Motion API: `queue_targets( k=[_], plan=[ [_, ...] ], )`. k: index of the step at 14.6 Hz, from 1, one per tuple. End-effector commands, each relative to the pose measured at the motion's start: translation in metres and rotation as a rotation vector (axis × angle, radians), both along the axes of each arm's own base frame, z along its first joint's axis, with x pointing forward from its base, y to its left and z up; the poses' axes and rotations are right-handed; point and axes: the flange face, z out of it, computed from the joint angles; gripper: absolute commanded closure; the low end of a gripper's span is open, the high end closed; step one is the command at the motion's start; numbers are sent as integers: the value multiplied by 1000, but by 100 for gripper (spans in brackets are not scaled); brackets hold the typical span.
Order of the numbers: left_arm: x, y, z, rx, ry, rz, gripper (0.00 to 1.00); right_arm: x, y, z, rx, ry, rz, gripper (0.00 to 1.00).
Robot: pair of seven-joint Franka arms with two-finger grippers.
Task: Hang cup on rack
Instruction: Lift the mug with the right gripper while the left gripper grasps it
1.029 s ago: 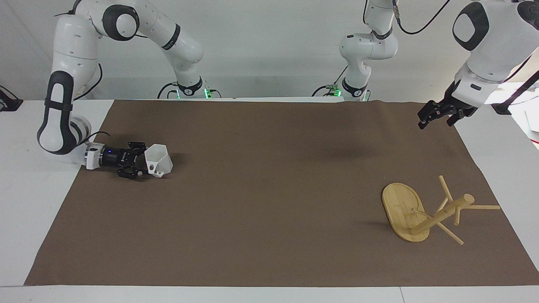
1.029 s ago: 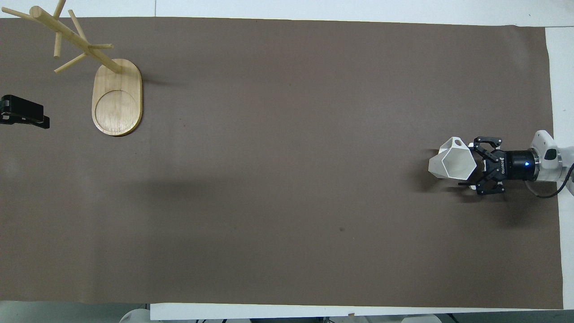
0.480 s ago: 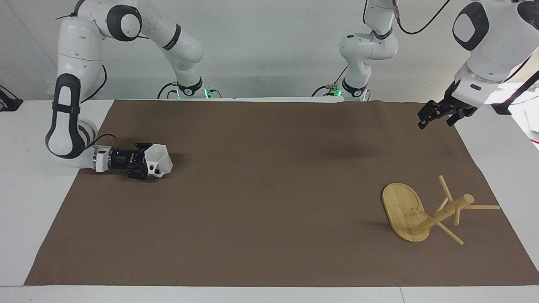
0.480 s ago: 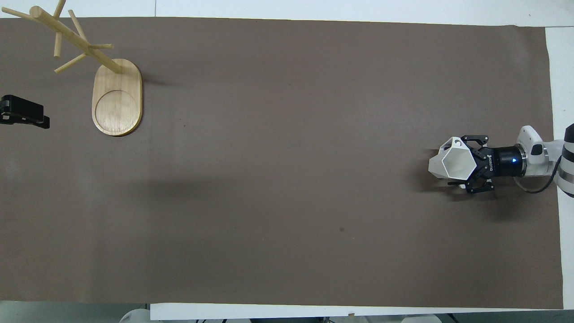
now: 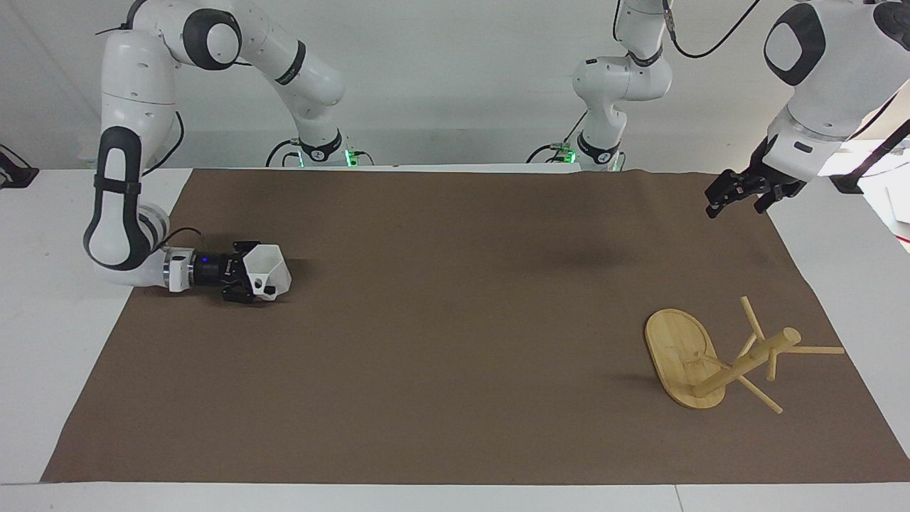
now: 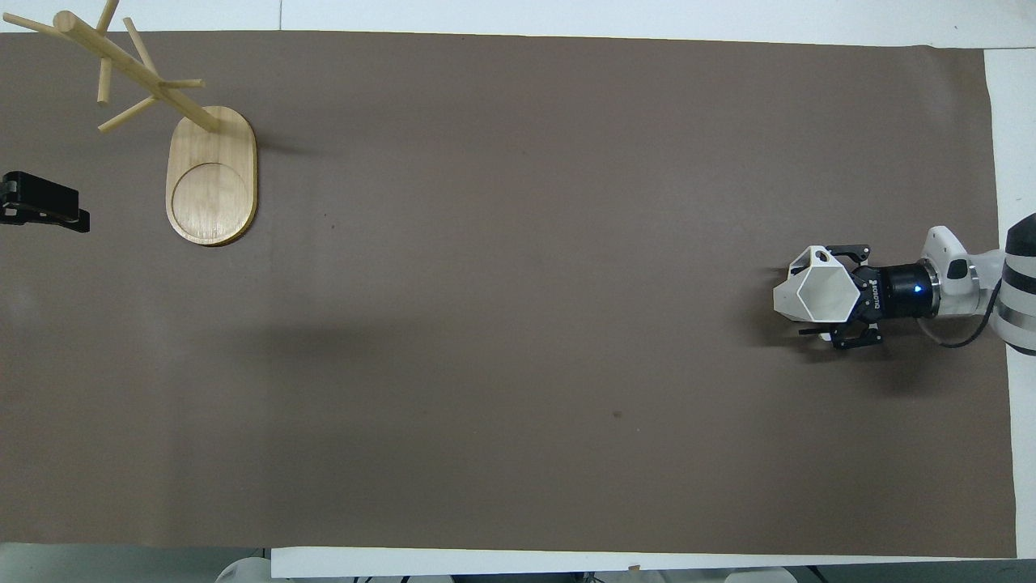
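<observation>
The white faceted cup (image 5: 270, 270) stands on the brown mat near the right arm's end of the table, its handle with the hole showing; it also shows in the overhead view (image 6: 813, 283). My right gripper (image 5: 252, 274) lies low and level at the mat, open, with one finger on each side of the cup (image 6: 821, 290). The bamboo rack (image 5: 679, 348) stands at the left arm's end of the table, with its post and pegs bare (image 6: 212, 182). My left gripper (image 5: 732, 198) waits open in the air over the mat's edge, nearer to the robots than the rack.
The brown mat (image 5: 455, 355) covers most of the white table. The left gripper's tip shows at the edge of the overhead view (image 6: 44, 209), beside the rack's base.
My right gripper has slid forward along the mat so that its open fingers now straddle the cup. The cup, the rack and the left arm have not moved.
</observation>
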Motion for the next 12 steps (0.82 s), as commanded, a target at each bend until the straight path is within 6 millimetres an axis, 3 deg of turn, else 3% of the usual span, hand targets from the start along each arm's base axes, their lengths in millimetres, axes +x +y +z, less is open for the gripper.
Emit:
queue_targets(
  k=[1,3,5,9,12],
  plan=[
    [-7,-3,2,17,4,-20,0,5,15,7,9,-31,9,50],
    [-7,-4,2,18,6,-22,0,19,24,20,-8,-56,31,67],
    [-7,-4,1,18,1,-26,0,34,56,41,-14,-23,50,67],
    [-9,-13,-3,17,3,-39,0,71,165,89,-34,32,34,64],
    [-6,-54,-9,9,-66,10,0,86,239,101,-26,64,-24,64]
  ],
)
